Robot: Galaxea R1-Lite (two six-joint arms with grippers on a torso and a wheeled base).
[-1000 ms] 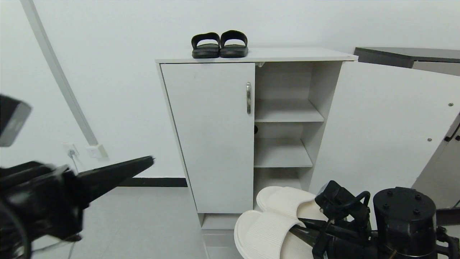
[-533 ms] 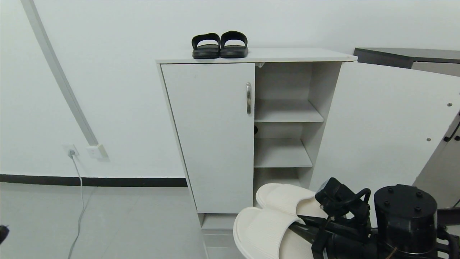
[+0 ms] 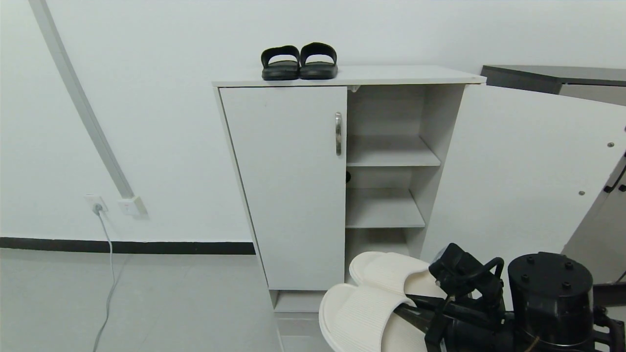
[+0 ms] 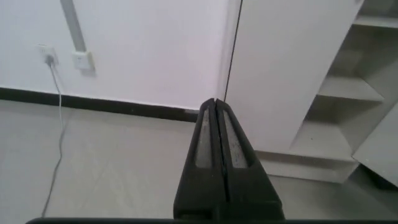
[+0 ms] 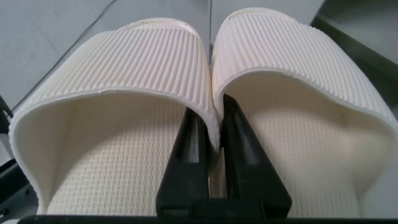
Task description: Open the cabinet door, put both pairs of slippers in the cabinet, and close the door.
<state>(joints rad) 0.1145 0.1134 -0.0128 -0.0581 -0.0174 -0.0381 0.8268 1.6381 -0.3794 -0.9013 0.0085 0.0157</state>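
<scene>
The white cabinet [image 3: 288, 186] stands against the wall with its left door shut and its right door [image 3: 518, 171] swung wide open. A pair of black slippers [image 3: 299, 61] sits on the cabinet top, at the left. My right gripper [image 3: 415, 308] is low in front of the open side, shut on the touching inner walls of a pair of white slippers [image 3: 371, 298], toes toward the cabinet. The right wrist view shows the white slippers [image 5: 205, 93] side by side with the right gripper [image 5: 216, 115] pinching them together. My left gripper [image 4: 215, 102] is shut and empty, above the floor left of the cabinet.
Two bare shelves [image 3: 391, 151] [image 3: 384, 210] and a bottom compartment show inside the open half. A wall socket with a cable [image 3: 98, 208] hangs left of the cabinet. A dark-topped unit [image 3: 562, 78] stands behind the open door. Bare floor lies to the left.
The left arm, stretched across the lower left of the head view a second ago, has dropped out of that view. The right gripper and white slippers have barely shifted.
</scene>
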